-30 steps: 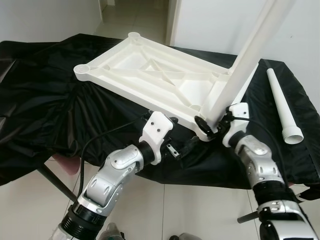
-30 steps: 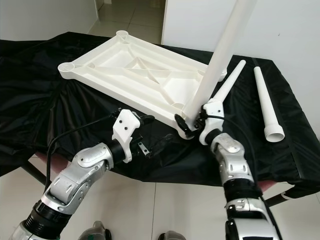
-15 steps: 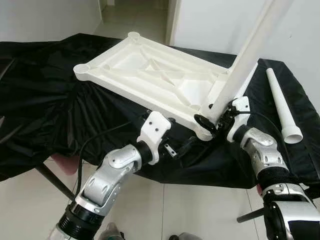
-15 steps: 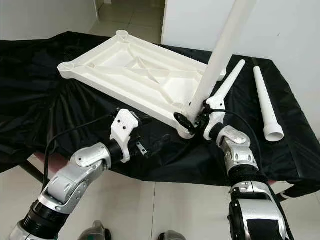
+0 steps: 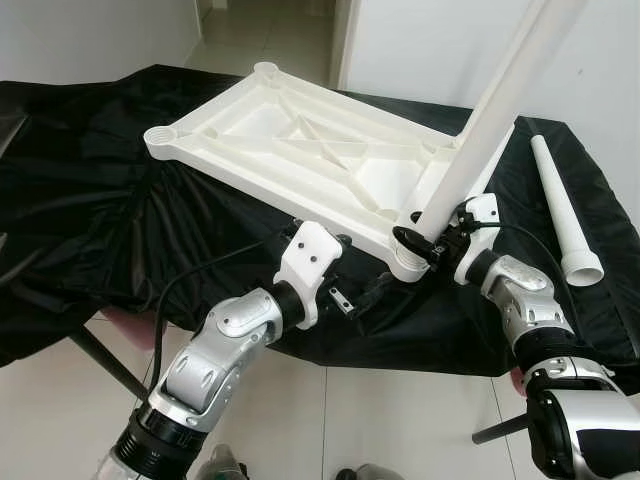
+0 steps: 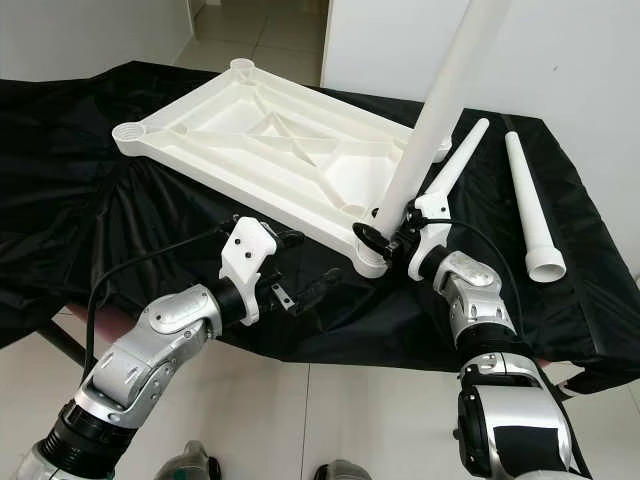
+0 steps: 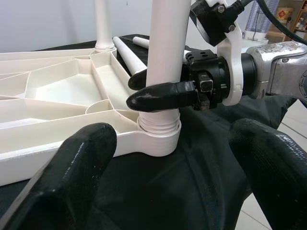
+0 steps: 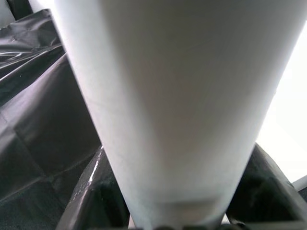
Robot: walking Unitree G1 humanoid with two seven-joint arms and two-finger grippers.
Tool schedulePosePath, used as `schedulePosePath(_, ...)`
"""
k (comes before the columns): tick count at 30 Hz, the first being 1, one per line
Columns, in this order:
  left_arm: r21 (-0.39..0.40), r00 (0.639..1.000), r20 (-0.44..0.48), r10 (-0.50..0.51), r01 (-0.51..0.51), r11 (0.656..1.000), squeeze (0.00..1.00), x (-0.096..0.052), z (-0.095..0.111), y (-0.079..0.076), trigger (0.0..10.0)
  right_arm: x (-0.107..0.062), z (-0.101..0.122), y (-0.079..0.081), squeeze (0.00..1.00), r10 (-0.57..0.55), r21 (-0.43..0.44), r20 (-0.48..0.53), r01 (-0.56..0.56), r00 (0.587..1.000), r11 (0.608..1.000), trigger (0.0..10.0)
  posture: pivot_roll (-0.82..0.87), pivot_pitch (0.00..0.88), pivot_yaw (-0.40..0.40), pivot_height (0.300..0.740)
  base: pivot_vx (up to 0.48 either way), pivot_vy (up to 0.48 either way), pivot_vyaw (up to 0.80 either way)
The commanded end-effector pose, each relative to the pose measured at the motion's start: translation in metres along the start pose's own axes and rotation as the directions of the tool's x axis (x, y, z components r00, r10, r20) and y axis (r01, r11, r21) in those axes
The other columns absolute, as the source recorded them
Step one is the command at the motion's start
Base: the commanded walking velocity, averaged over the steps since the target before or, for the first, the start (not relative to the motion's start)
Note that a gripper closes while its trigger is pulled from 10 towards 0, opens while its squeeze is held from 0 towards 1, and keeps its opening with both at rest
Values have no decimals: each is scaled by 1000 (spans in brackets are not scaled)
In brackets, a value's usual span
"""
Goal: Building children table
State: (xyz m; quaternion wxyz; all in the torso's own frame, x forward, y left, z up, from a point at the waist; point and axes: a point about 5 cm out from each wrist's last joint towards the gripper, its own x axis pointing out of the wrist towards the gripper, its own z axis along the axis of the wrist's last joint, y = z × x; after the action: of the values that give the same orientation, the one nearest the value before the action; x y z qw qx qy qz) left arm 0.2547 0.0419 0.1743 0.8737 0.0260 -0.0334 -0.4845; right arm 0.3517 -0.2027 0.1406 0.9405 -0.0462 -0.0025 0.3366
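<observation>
**Leg seated in corner socket, right tool clamped**

The white plastic tabletop [image 5: 310, 150] lies upside down, ribbed underside up, on a table draped in black cloth [image 5: 90, 220]. One white leg [image 5: 480, 130] stands in the near right corner socket [image 7: 158, 139] of the tabletop, leaning up and away to the right. Its threaded lower end sits in the socket collar.

The right tool [image 5: 425, 240] grips this leg just above the socket, with one black finger [image 7: 160, 96] on each side of the tube and pressed against it. In the right wrist view the leg [image 8: 177, 105] runs across the fingers, between them.

The left tool [image 6: 305, 290] is held off the near edge of the table, just left of the occupied corner and below the tabletop rim. Its two fingers [image 7: 81, 172] are spread wide apart and touch nothing.

Two more legs lie loose on the cloth to the right of the tabletop: one [image 6: 460, 160] just beside its right edge, the other [image 5: 565, 215] further right, flared end towards the robot. A tiled floor [image 5: 330, 410] shows below the table edge.
</observation>
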Motion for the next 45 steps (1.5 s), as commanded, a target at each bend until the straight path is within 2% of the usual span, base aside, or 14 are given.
schedulePosePath(1, 3, 999, 7, -41, 41, 999, 0, 0, 3, -1, 10000, -2, -7, 1, 0, -2, 36, -15, 2, 1000, 999, 10000, 89, 33, -59, 740, 0, 0, 0)
schedulePosePath(7, 2, 999, 6, -40, 40, 999, 0, 1, 3, 0, 10000, -1, -8, 4, 0, -66, 61, 20, 64, 998, 996, 10000, 86, 31, -61, 740, 0, 0, 0)
schedulePosePath(13, -7, 999, 21, -28, 28, 1000, 0, 4, 5, 0, 10000, 3, -7, 8, 0, -211, 63, 43, 208, 976, 976, 10000, 81, 32, -59, 740, 0, 0, 0)
schedulePosePath(17, -13, 999, 22, -28, 28, 1000, 0, 3, 5, 0, 10000, 4, -6, 11, 0, -236, 61, 60, 232, 970, 971, 10000, 79, 33, -59, 740, 0, 0, 0)
schedulePosePath(22, -20, 999, 23, -28, 29, 999, 0, 4, 4, 0, 10000, 8, 0, 28, 0, -299, 60, 100, 294, 949, 954, 10000, 77, 30, -60, 740, 0, 0, 0)
schedulePosePath(24, -20, 999, 23, -28, 29, 999, 0, 4, 4, 0, 10000, 8, 0, 28, 0, -299, 60, 100, 294, 949, 954, 10000, 77, 30, -60, 740, 0, 0, 0)
schedulePosePath(25, -23, 999, 23, -29, 30, 999, 0, 4, 4, -1, 10000, 9, 1, 36, 0, -326, 67, 112, 320, 939, 945, 10000, 75, 26, -56, 740, 0, 0, 0)
schedulePosePath(27, -24, 999, 23, -30, 30, 999, 0, 4, 4, -1, 10000, 10, 2, 40, 0, -339, 68, 115, 333, 934, 940, 10000, 75, 26, -56, 740, 0, 0, 0)
schedulePosePath(29, -26, 999, 23, -32, 33, 999, 0, 4, 4, -2, 10000, 13, 3, 50, 0, -385, 107, 123, 374, 915, 921, 10000, 74, 23, -56, 740, 0, 0, 0)
schedulePosePath(33, -27, 999, 23, -34, 35, 999, 0, 4, 3, -2, 10000, 16, 5, 57, 0, -430, 142, 125, 413, 894, 900, 10000, 74, 18, -56, 740, 0, 0, 0)
schedulePosePath(34, -29, 999, 24, -36, 37, 999, 0, 5, 4, -2, 10000, 18, 7, 62, 0, -495, 171, 117, 474, 861, 864, 10000, 74, 15, -55, 740, 0, 0, 0)
schedulePosePath(37, -30, 999, 24, -37, 38, 999, 0, 5, 4, -2, 10000, 19, 7, 63, 0, -523, 180, 112, 501, 845, 847, 10000, 74, 12, -54, 740, 0, 0, 0)
schedulePosePath(40, -29, 999, 24, -39, 40, 999, 0, 5, 3, -2, 10000, 17, 2, 62, 0, -610, 188, 70, 590, 789, 785, 10000, 77, 5, -56, 740, 0, 0, 0)
schedulePosePath(45, -28, 999, 24, -37, 38, 999, 0, 5, 3, -2, 10000, 17, -2, 62, 0, -659, 187, 38, 643, 751, 743, 10000, 80, 0, -58, 740, 0, 0, 0)
